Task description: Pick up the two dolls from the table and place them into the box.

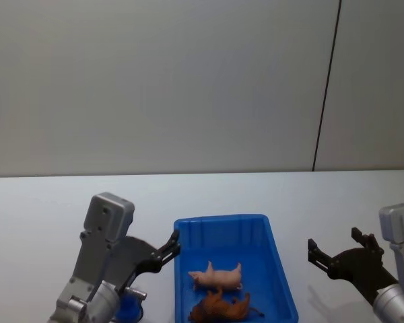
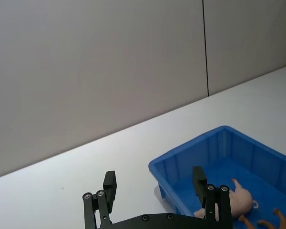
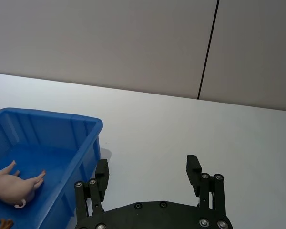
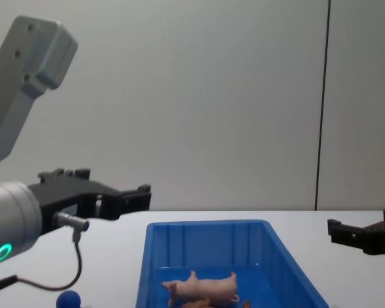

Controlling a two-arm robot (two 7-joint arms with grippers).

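Both dolls are lying inside the box (image 1: 219, 220), so the task is looking done. The pig (image 1: 217, 275) is lying on its side around the middle of the box floor. The lion (image 1: 221, 307) is lying just beside it on the robot's side, maybe touching it; cannot tell. The box is sitting on the tabletop (image 1: 54, 202) between the two arms.

The left gripper (image 1: 174, 244) is hovering just beside the box's left wall near the far corner, jaws spread wide and holding nothing. The left wrist view is showing the gap between its fingers (image 2: 109, 183) empty, with the box and the pig beyond. The left arm is reaching forward from the lower left with the grey wrist housing raised. In the chest view the gripper is pointing across toward the box, level and above the rim.

The right gripper (image 1: 333, 241) is hanging to the right of the box, apart from it, also wide and empty. Its arm is coming in from the lower right, pointing forward and inward.

Likely reason: nothing is left to carry, so both grippers are staying open and off to the sides, clear of the rim.

A small blue ball (image 4: 68, 299) is sitting on the tabletop under the left arm, outside the box; it is not a doll, so it is probably fine there.
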